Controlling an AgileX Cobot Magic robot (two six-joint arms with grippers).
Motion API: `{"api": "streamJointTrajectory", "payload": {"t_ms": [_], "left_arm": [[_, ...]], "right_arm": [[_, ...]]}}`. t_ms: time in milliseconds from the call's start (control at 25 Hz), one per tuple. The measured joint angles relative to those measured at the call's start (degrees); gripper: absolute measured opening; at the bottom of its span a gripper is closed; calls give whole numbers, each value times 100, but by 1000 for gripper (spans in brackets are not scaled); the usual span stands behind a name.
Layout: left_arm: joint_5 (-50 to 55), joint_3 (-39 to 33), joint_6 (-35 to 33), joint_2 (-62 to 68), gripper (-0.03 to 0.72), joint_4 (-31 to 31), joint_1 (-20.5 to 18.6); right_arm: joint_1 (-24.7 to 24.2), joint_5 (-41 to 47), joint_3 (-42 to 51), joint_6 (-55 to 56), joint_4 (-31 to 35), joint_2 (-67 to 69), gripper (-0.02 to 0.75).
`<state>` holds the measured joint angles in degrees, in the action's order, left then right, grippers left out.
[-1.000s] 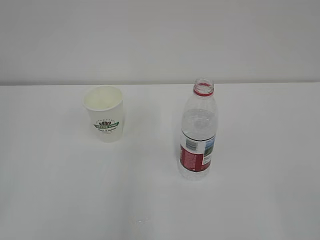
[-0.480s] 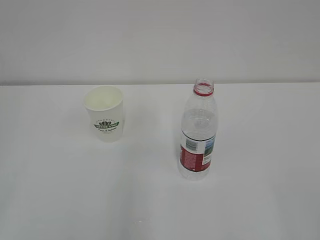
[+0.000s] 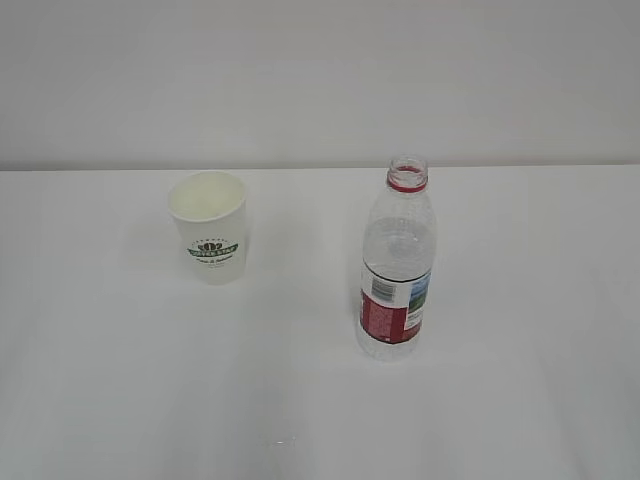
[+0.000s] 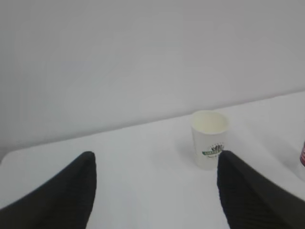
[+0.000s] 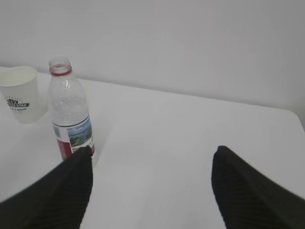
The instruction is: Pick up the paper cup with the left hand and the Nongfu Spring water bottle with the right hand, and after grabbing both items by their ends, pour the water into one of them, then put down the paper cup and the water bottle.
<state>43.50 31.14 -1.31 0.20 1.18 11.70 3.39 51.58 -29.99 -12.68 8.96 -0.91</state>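
Cup (image 3: 209, 238) sits upright on the white table (image 3: 120, 400), left of centre: white tapered paper, green logo on its side, cream inside, mouth up. Bottle (image 3: 396, 268) stands well apart to its right, long axis vertical, open neck up; clear ribbed plastic, red neck ring, red-and-white label, no cap on. Water (image 3: 397, 252) inside it is clear. My left gripper (image 4: 155, 191) has its ribbed black fingers spread wide with nothing between them, cup ahead. My right gripper (image 5: 150, 188) is likewise spread, empty, bottle just beyond its left finger (image 5: 57, 193).
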Motion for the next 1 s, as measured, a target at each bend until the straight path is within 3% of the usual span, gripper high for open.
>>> {"api": "streamJointTrajectory", "payload": {"t_ms": [1000], "left_arm": [[-3121,0,0,2419,561,618,0]], "right_arm": [[0,-2907,0,-321,-10,1635,587]]}}
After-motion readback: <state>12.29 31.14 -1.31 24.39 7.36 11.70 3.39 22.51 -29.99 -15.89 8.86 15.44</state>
